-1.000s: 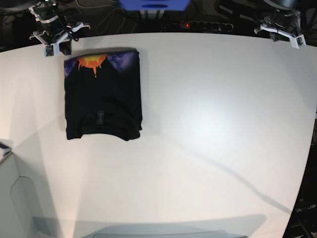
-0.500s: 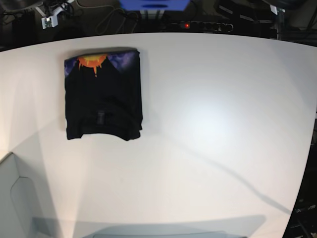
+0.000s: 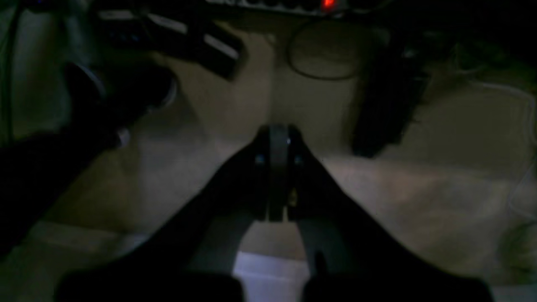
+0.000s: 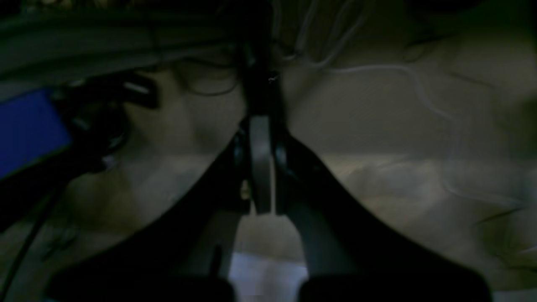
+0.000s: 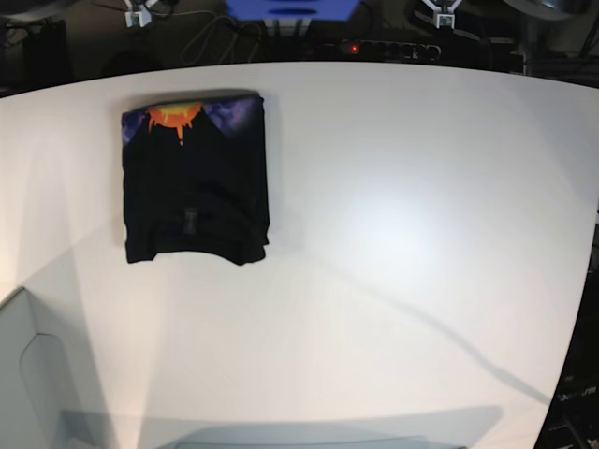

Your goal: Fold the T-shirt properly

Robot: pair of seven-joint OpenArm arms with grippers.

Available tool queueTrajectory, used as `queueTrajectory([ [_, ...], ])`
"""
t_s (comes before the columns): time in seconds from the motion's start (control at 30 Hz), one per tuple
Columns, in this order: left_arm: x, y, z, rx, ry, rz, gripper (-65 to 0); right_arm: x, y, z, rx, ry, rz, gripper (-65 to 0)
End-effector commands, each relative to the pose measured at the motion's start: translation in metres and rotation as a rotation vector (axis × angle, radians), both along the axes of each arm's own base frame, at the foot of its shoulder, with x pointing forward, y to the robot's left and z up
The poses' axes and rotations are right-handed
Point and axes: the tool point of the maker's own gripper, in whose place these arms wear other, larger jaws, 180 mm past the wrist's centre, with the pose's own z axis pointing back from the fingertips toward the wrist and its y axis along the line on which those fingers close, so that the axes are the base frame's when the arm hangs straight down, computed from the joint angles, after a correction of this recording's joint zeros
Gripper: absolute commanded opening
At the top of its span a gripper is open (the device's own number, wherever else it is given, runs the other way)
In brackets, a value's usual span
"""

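T-shirt (image 5: 195, 182) lies as a compact folded rectangle on the white table (image 5: 393, 234), well apart from both grippers. Left gripper (image 3: 277, 138) and right gripper (image 4: 261, 126): fingers pressed together, empty. Folding looks finished.

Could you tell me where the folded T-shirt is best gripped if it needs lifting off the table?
Probably the T-shirt at its long right-hand edge in the base view: layers stack evenly there and bare table lies beside it. Come in low from that side, pinching all layers.
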Motion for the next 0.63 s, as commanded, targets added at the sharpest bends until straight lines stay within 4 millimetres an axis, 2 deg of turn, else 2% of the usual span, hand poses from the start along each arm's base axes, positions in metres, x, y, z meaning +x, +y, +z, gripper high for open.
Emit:
queueTrajectory([
  [0.0,0.003,0.004,-0.005,0.010,-0.014,-0.019,-64.9,-0.001,0.002,-0.002,0.015,-0.027,-0.023,-65.0],
  [0.1,0.015,-0.003,-0.025,-0.001,0.021,-0.053,-64.9,-0.006,0.012,-0.020,-0.008,-0.031,-0.037,-65.0],
  [0.17,0.024,-0.007,-0.033,-0.005,0.045,-0.090,-64.9,-0.007,0.009,-0.029,-0.071,-0.052,-0.043,-65.0],
  [0.2,0.032,-0.017,-0.037,-0.018,0.046,-0.103,-64.9,-0.011,0.010,-0.034,-0.104,-0.055,-0.043,-65.0],
  [0.33,0.052,-0.035,-0.043,-0.041,0.028,-0.101,-64.9,-0.018,-0.001,-0.050,-0.259,-0.042,0.061,-65.0],
  [0.47,0.070,-0.059,-0.047,-0.077,-0.002,-0.092,-64.9,-0.003,-0.021,-0.062,-0.484,-0.035,0.209,-65.0],
  [0.57,0.076,-0.071,-0.048,-0.094,-0.012,-0.093,-64.8,0.013,-0.033,-0.060,-0.676,-0.041,0.327,-65.0],
  [0.6,0.077,-0.081,-0.049,-0.109,-0.014,-0.091,-64.8,0.021,-0.031,-0.058,-0.732,-0.055,0.365,-65.0],
])
